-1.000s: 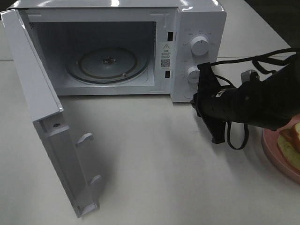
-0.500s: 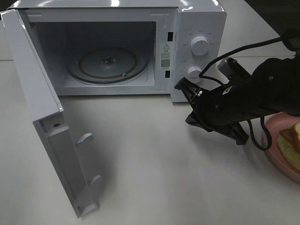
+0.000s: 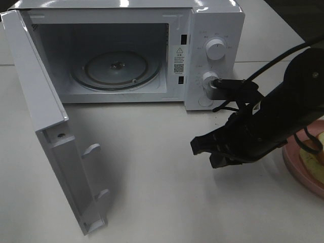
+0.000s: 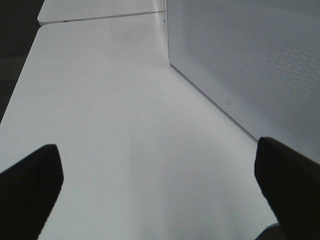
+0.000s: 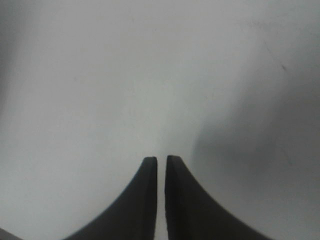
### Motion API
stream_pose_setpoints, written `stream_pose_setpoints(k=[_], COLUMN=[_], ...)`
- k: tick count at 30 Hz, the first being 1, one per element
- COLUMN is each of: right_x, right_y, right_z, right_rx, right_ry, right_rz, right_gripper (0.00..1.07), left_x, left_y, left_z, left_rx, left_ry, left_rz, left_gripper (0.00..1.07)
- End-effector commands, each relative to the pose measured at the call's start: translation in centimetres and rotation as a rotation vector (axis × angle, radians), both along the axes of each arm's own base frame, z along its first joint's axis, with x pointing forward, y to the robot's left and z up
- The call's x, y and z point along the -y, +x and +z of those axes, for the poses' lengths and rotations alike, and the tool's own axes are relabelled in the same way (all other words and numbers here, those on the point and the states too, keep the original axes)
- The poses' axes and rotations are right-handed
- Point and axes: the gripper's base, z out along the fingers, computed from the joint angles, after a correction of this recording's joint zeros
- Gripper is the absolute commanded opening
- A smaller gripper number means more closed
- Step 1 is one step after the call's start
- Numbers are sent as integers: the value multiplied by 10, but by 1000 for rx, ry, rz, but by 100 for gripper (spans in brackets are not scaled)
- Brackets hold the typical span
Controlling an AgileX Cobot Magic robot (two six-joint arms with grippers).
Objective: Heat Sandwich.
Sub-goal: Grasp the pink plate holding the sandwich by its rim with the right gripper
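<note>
Two grippers, both empty. Right gripper (image 3: 205, 153) hangs over table (image 3: 152, 202) at 4 o'clock, jaws all but closed, thin slit. Left gripper (image 4: 157, 150) spread wide beside microwave (image 4: 250, 60) side wall. Sandwich (image 3: 317, 158) on pink plate (image 3: 298, 172), 3 o'clock edge, partly behind right arm. Door (image 3: 35, 101) swung open at 9 o'clock.

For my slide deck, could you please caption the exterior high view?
Microwave door open; empty right gripper above table; sandwich on pink plate.

right hand (image 3: 207, 152) near open microwave (image 3: 223, 23)
</note>
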Motion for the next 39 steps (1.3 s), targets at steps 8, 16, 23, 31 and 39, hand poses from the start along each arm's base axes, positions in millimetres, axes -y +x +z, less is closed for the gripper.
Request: stream_pose_setpoints(k=[8, 16, 23, 31, 39], right_x=[22, 49, 84, 98, 99], right_y=[-18, -16, -7, 7, 16], right_z=[17, 25, 25, 36, 39], right_rx=[-73, -133, -147, -91, -69], right_ry=[-175, -192, -257, -285, -318], right_rz=[158, 42, -38, -77, -52], right_gripper=[13, 16, 27, 70, 104], left_x=[0, 0, 0, 0, 0], left_y=[-3, -3, -3, -3, -3], left_z=[0, 0, 0, 0, 0], left_rx=[34, 34, 34, 34, 34], left_ry=[0, 0, 0, 0, 0], left_rz=[-6, -6, -6, -6, -6], left_gripper=[101, 101, 101, 101, 101])
